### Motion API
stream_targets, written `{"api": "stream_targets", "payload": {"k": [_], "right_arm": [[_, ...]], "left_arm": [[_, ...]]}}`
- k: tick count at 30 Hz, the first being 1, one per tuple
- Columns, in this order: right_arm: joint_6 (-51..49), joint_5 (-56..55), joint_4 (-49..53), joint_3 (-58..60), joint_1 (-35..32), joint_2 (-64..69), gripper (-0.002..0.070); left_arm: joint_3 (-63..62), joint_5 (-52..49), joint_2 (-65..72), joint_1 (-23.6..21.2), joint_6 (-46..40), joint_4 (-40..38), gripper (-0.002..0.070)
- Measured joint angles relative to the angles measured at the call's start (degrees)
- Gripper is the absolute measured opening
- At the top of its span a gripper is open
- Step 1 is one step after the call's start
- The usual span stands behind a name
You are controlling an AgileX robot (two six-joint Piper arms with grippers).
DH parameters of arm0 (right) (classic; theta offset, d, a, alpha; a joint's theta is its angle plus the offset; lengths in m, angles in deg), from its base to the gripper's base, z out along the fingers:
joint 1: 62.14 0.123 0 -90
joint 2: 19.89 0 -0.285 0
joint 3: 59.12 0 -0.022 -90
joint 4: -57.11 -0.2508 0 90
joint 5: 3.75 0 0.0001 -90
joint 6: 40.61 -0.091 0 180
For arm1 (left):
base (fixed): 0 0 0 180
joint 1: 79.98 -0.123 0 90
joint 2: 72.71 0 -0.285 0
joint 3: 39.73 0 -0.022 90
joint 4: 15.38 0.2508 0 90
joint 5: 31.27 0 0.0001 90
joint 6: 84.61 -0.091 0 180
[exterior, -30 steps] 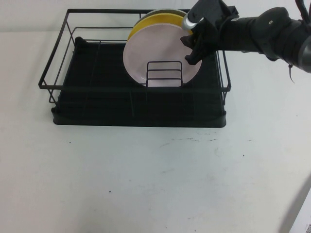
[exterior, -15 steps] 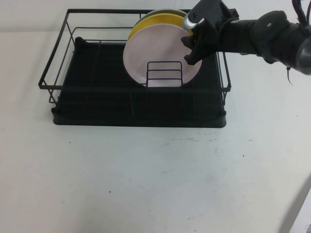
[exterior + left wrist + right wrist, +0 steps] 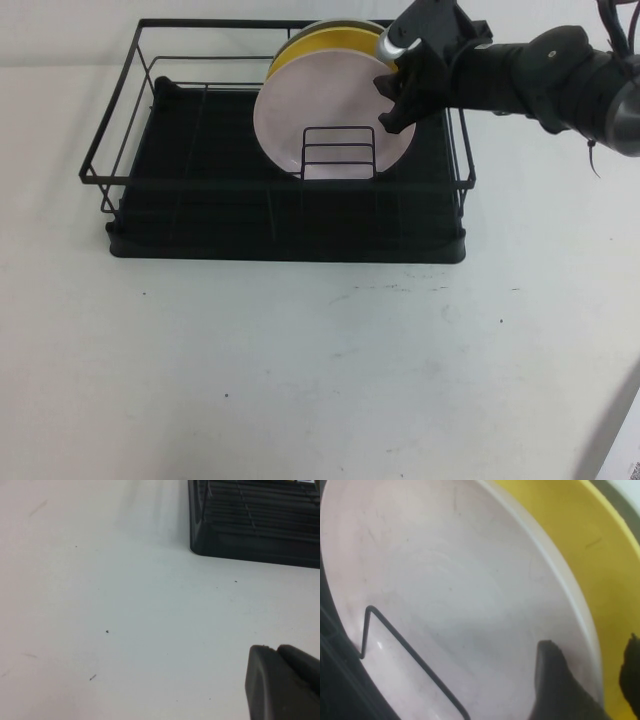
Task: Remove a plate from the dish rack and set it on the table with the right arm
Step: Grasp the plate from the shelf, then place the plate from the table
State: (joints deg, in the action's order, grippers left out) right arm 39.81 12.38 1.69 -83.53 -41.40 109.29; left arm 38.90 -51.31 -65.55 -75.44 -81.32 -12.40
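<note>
Three plates on edge in black wire dish rack [image 3: 285,215]; round pale pink plastic plate [image 3: 325,120] frontmost, face toward me. I see right gripper [image 3: 398,92] part-open, fingers straddling its rim. Left gripper [image 3: 285,687]: cannot tell.

Table [image 3: 330,370] before dish rack [image 3: 120,160] open; yellow plate [image 3: 330,45] crowds plate [image 3: 310,110]

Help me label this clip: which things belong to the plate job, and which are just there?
In the job:
pink plate
dish rack
table
right gripper, fingers straddling the pink plate's rim

Just there:
yellow plate
grey-olive plate
left gripper, parked
</note>
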Motion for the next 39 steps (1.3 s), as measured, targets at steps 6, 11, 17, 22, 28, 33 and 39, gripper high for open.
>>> {"api": "stream_targets", "payload": {"k": [6, 11, 17, 22, 28, 33, 39], "right_arm": [[0.0, -0.6, -1.3, 0.0, 0.0, 0.3, 0.0265], [0.0, -0.8, -1.6, 0.0, 0.0, 0.5, 0.0244], [0.0, -0.9, -1.7, 0.0, 0.0, 0.5, 0.0113], [0.5, -0.9, -1.6, 0.0, 0.1, 0.5, 0.0050], [1.0, 0.1, -1.1, 0.0, 0.1, -0.9, 0.0030], [1.0, 0.9, -1.1, 0.0, 0.0, -5.6, 0.0024], [-5.6, 5.2, 5.0, 0.0, 0.0, -12.2, 0.0020]], "left_arm": [[0.0, 0.0, 0.0, 0.0, 0.0, 0.0, -0.0004], [0.0, 0.0, 0.0, 0.0, 0.0, 0.0, -0.0004], [0.0, 0.0, 0.0, 0.0, 0.0, 0.0, -0.0004], [0.0, 0.0, 0.0, 0.0, 0.0, 0.0, -0.0004], [0.0, 0.0, 0.0, 0.0, 0.0, 0.0, -0.0004], [0.0, 0.0, 0.0, 0.0, 0.0, 0.0, -0.0004], [0.0, 0.0, 0.0, 0.0, 0.0, 0.0, -0.0004]]}}
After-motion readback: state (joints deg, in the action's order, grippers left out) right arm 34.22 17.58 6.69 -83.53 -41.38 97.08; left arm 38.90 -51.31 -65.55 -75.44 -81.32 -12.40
